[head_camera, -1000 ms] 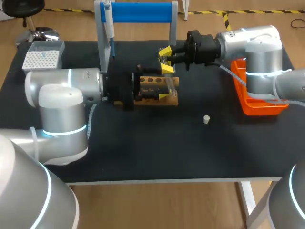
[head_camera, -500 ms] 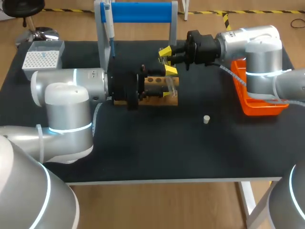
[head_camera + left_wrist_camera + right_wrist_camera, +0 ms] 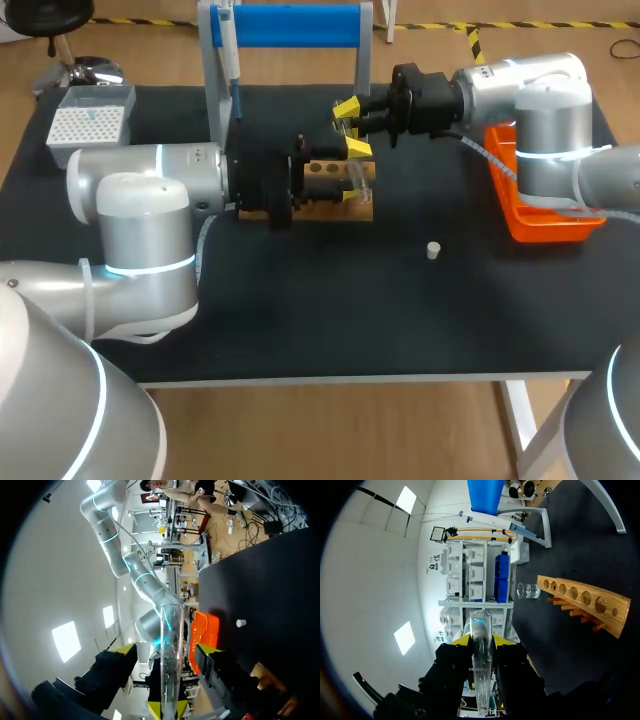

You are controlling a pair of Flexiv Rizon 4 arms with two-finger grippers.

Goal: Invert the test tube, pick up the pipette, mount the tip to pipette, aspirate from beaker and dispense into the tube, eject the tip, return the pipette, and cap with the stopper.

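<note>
My right gripper (image 3: pixel 350 127) is shut on the clear test tube (image 3: pixel 362 172) and holds it above the wooden rack (image 3: pixel 335 190). The right wrist view shows the tube (image 3: pixel 481 650) pinched between the yellow tips of the right gripper (image 3: pixel 481 641). My left gripper (image 3: pixel 350 176) comes in from the left at tube height. In its own view, the left gripper (image 3: pixel 165 650) is open, a finger on each side of the tube (image 3: pixel 171 630) with small gaps. The pipette (image 3: pixel 230 60) hangs on the blue stand (image 3: pixel 290 25). The beaker (image 3: pixel 527 591) stands beyond the rack (image 3: pixel 585 602). The stopper (image 3: pixel 433 250) lies on the mat.
An orange bin (image 3: pixel 535 205) sits at the right edge under my right arm. A white tip box (image 3: pixel 90 125) stands at the back left corner. The stand's grey posts rise just behind the rack.
My left arm has moved right, bringing its fingers around the tube, and they have narrowed. The right arm and tube have stayed still.
</note>
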